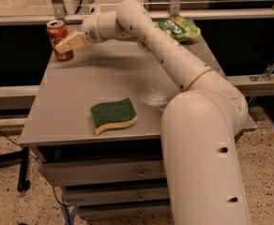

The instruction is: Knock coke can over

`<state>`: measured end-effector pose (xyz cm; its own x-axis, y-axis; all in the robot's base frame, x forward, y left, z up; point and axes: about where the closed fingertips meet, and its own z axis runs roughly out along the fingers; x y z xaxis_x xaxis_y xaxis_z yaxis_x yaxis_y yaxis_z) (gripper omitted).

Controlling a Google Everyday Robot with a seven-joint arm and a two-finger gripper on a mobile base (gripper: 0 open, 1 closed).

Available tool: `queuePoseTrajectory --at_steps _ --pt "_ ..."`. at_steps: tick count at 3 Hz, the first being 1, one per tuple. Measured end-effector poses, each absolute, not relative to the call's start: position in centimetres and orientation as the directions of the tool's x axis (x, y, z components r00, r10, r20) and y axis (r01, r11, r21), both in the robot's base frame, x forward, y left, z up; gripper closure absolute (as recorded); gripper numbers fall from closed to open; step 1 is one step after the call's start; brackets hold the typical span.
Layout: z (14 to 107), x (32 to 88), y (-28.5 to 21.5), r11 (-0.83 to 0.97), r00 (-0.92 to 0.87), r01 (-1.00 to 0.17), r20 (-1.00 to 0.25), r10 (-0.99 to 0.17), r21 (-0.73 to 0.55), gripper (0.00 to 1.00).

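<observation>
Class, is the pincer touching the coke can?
Cannot tell: the camera view shows the pincer overlapping the upright coke can, with neither contact nor gap plain.

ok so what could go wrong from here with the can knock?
1. The coke can stands upright near the table's far left corner. The hand is at its lower right in the camera view, so a push that way could send the can off the edge.
2. Contact looks no lower than about mid-height on the can, so it may tip rather than slide.
</observation>
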<state>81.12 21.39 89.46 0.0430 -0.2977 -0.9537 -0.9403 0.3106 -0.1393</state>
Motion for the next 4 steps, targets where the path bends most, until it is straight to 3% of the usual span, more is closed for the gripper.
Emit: queuePoseTrajectory --at_steps 1,4 --pt "89.1 81.0 22.3 0.295 0.01 -0.95 -0.953 -0.302 -0.103 0.16" --pt "90.9 76.4 21.5 0.247 -0.037 -0.968 -0.952 -0.302 -0.041 0.86"
